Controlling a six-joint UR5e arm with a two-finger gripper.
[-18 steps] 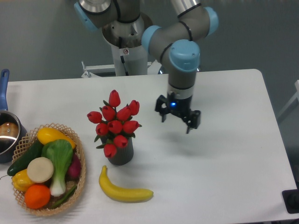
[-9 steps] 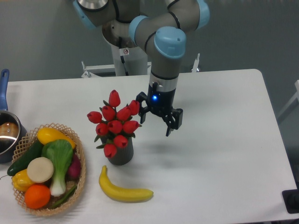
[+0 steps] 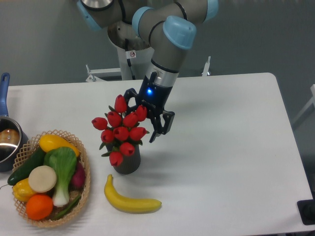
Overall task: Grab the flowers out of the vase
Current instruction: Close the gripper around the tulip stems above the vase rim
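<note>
Red tulip heads are what we're up against: the flowers (image 3: 121, 130) sit in the vase (image 3: 127, 162), stems down inside it, buds fanned wider than the rim, so we judge a grab from above or from the side at the heads is the only way in.

We have the gripper (image 3: 143, 114) tilted toward the bunch, at its upper right edge. Jaws are spread wide and empty. One finger (image 3: 129, 98) sits just behind the top buds, the other finger (image 3: 158, 129) hangs clear on the far side from the bunch, pointing at the table (image 3: 231, 147). Contact with the nearest bud looks possible but we can't tell from this view (overlap only).

Below and away from the jaws: the banana (image 3: 129, 198) in front of the vase, the basket (image 3: 84, 172) of produce further off beyond the bunch. Neither is in the approach path.

Nothing clamped yet; pick not started.
</note>
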